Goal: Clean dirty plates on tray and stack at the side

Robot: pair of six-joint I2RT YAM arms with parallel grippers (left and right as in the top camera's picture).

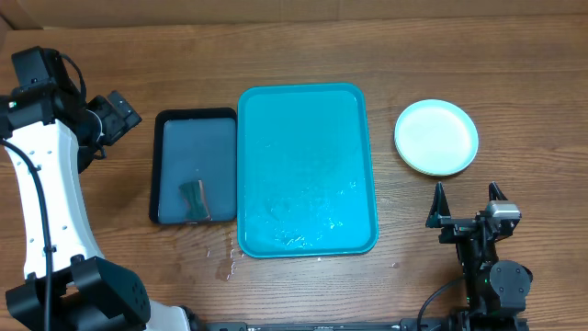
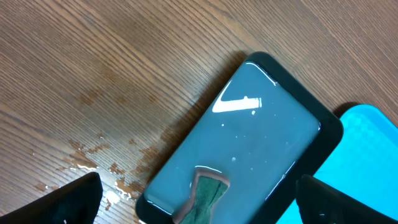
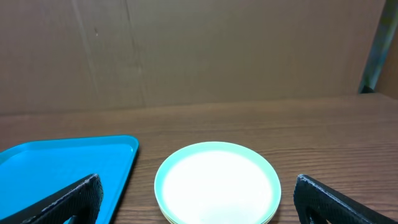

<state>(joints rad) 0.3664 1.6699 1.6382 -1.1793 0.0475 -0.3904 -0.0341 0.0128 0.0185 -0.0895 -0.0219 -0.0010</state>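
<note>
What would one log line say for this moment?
plates: stacked right of tray | tray: wet, no plates | jaws: both open, empty

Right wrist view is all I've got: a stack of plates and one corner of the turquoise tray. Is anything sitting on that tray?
Observer: No plates. The turquoise tray holds only water droplets near its front end.
Operator: Where's the sponge?
Observer: A green sponge lies in the dark tray, which sits right beside the turquoise one on its left.
Operator: And the left gripper?
Observer: The left gripper is open and empty, off the dark tray's far left corner.
</note>
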